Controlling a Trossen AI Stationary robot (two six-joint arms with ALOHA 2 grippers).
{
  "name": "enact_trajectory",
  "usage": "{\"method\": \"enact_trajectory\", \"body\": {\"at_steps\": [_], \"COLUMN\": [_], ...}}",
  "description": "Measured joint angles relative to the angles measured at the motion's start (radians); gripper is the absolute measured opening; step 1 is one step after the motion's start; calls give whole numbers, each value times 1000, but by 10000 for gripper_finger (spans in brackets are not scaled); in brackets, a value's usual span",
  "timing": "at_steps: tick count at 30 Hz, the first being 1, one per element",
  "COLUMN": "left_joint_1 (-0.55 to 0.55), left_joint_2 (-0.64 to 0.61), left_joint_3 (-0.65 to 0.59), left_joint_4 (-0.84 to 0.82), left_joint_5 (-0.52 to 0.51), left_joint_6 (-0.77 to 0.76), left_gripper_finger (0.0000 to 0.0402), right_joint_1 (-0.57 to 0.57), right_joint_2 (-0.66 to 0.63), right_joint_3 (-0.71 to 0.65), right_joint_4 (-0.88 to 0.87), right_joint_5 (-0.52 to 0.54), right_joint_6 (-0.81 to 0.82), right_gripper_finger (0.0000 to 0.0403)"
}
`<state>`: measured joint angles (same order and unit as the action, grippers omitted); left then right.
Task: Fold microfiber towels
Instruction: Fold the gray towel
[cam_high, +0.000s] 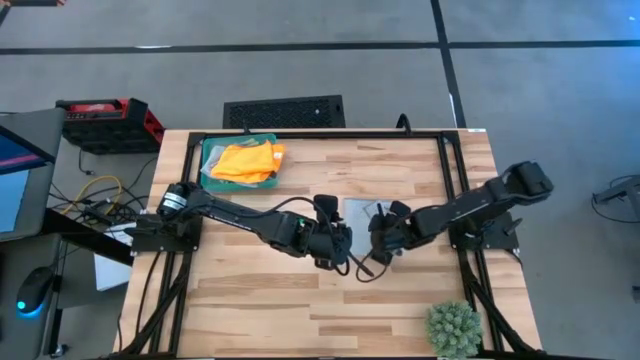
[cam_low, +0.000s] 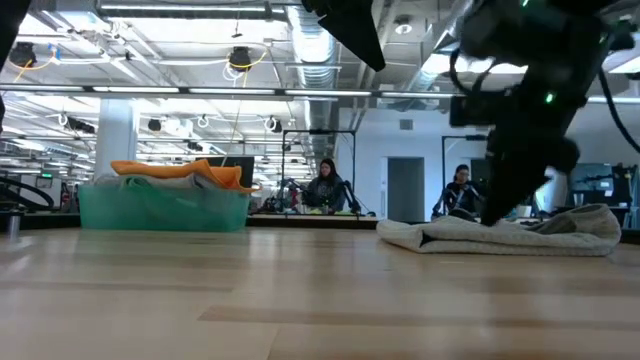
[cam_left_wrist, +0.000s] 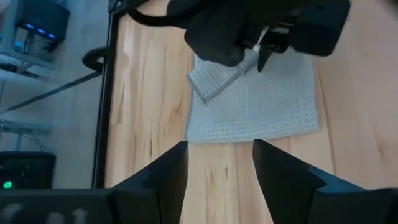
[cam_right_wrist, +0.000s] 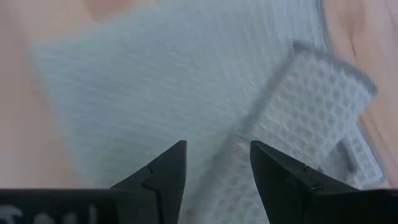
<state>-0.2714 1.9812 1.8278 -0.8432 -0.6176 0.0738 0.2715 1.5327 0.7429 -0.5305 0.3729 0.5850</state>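
A pale grey microfiber towel (cam_high: 358, 211) lies flat on the table's middle, and one corner flap (cam_left_wrist: 213, 86) is folded over onto it. My right gripper (cam_right_wrist: 217, 165) is open and low over the towel, with its fingers on either side of that flap. It also shows in the high view (cam_high: 384, 243). My left gripper (cam_left_wrist: 219, 167) is open and empty, above the table beside the towel's near-left edge. An orange towel (cam_high: 246, 160) lies on top of the pile in the green tray (cam_high: 212, 150) at the far left. My right gripper's open fingers come at the folded-over flap (cam_right_wrist: 292, 106) from above. The flap runs up toward them in the left wrist view (cam_left_wrist: 244, 62). I cannot tell whether they touch it.
A spiky green plant ball (cam_high: 453, 328) stands at the near right corner. The tray also shows in the low view (cam_low: 165, 210), with the orange cloth heaped over grey cloth. Bare wood lies along the near edge. People sit in the room beyond the table.
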Motion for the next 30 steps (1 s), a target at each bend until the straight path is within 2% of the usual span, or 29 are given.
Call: {"method": "enact_trajectory", "body": {"at_steps": [5, 14, 23, 30], "left_joint_1": [0, 0, 0, 0], "left_joint_2": [0, 0, 0, 0], "left_joint_3": [0, 0, 0, 0], "left_joint_4": [-19, -23, -44, -67], "left_joint_5": [0, 0, 0, 0], "left_joint_6": [-15, -31, -57, -85], "left_gripper_finger": [174, 174, 174, 174], "right_joint_1": [-24, -25, -33, -80], "right_joint_2": [72, 74, 38, 42], "right_joint_3": [3, 2, 1, 1], "right_joint_4": [-4, -21, -141, -268], "right_joint_5": [2, 59, 147, 242], "right_joint_6": [15, 43, 105, 241], "right_gripper_finger": [200, 200, 200, 200]}}
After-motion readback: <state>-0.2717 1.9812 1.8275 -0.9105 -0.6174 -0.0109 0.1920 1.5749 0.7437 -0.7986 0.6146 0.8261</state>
